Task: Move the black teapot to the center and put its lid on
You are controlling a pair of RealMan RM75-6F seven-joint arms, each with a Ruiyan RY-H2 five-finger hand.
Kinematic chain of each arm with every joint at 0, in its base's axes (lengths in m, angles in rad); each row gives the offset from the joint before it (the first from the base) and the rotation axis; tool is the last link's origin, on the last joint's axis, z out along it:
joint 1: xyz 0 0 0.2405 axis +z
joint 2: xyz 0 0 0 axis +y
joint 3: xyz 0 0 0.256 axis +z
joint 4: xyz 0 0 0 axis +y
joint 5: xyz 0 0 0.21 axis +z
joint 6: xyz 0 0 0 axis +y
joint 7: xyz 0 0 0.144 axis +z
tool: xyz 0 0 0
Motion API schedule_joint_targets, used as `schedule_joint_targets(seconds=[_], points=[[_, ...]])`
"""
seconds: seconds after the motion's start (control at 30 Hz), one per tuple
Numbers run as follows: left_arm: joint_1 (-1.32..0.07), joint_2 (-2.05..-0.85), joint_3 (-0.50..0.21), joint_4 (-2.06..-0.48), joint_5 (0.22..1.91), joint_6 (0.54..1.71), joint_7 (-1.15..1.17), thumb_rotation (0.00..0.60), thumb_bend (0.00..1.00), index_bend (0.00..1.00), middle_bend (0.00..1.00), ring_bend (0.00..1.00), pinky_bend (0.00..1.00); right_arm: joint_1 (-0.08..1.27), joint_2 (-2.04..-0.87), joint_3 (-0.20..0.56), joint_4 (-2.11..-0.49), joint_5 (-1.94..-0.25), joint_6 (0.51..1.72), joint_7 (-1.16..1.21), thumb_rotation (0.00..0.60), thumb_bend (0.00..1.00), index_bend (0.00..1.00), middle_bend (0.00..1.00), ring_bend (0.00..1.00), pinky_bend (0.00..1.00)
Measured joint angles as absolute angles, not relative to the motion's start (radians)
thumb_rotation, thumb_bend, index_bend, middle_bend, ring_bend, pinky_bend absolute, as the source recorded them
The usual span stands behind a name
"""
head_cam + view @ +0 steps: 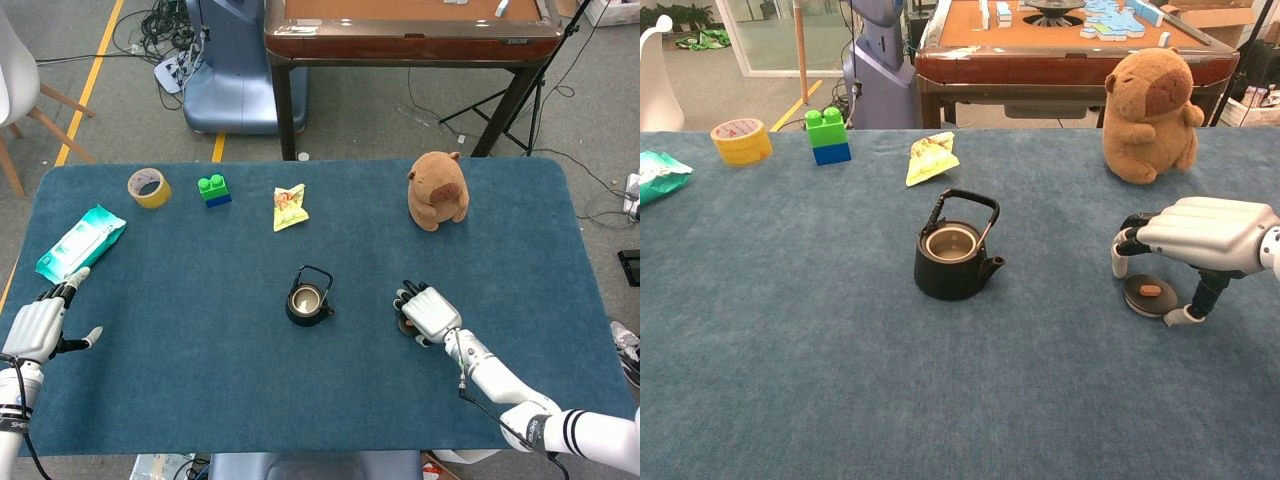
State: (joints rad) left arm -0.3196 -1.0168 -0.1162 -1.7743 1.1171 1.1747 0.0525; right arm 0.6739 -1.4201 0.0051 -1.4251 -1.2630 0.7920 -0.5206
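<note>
Right hand arched over lid, fingers apart, nothing held; close evenly on its rim, lift level, then carry left to teapot.

A black teapot is seen uncovered near the middle of the blue table. To its right, the right hand is arched over what appears to be the lid, mostly hidden. The left hand is spread at the table's left edge.
</note>
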Motion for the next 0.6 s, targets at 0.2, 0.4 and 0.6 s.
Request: schedule_joint_targets(seconds=[0.2,0.4,0.6], points=[[-0.318,-1.02,-0.117,-1.767,1.118,1.17,0.046,0.6,0.25,0.08,0.12,0.14,0.17,0.679,-1.418,0.003,-1.426,-1.259,0.792,-0.513,0.6,0.32,0.36,0.22,0.09,0.24],[-0.318,-1.019,-0.12,-1.765,1.119,1.166,0.046,0.6,0.25,0.08,0.12,0.14,0.17,0.683,-1.402,0.01,-1.452,-1.273,0.809,-0.496,0.6,0.32,0.37,0.23,0.09,0.24],[-0.321,-1.014,-0.123,-1.77,1.118,1.16,0.051,0.6,0.25,0.08,0.12,0.14,0.17,0.694,-1.361,0.031,-1.515,-1.299,0.836,-0.48,0.6,0.32,0.37,0.23,0.09,0.24]])
